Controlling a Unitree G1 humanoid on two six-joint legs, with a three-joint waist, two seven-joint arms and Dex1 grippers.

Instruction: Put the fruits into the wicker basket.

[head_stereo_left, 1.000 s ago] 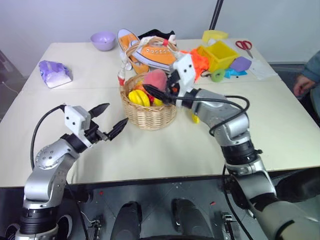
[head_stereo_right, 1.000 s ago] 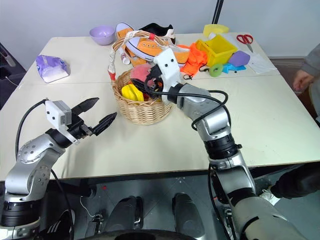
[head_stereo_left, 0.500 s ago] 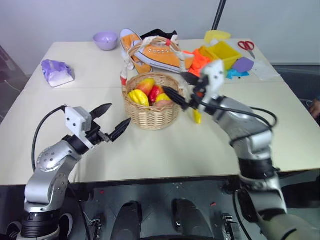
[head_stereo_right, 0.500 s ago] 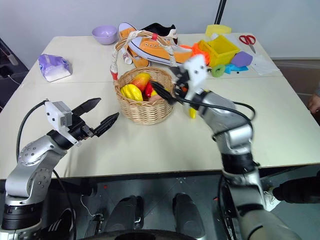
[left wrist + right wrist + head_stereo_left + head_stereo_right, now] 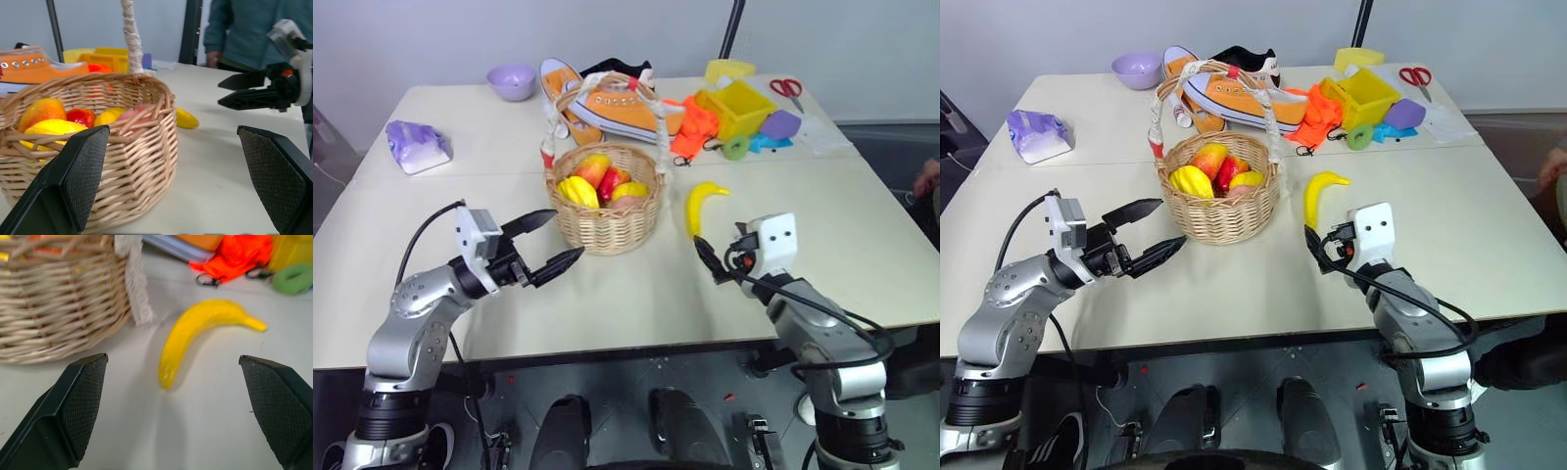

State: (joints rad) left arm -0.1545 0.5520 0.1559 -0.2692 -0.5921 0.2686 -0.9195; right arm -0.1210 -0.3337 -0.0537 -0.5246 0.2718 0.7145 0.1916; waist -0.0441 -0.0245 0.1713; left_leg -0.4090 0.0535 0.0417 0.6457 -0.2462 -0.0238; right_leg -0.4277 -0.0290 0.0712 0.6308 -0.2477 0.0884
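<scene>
The right gripper, jaws spread, faces the banana on the counter beside the wicker basket. It should straddle the fruit's middle before closing. The left gripper hovers, jaws apart.

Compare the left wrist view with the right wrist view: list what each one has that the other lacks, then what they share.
Left wrist view alone: the fruits in the basket, a person in a teal top standing beyond the table, the right gripper seen from the side with its fingers apart, an orange shoe.

Right wrist view alone: a green ring, orange cloth.

Both: the wicker basket with its corded handle, the banana lying on the table beside it, a yellow bin, and each arm's own open black fingers.
</scene>
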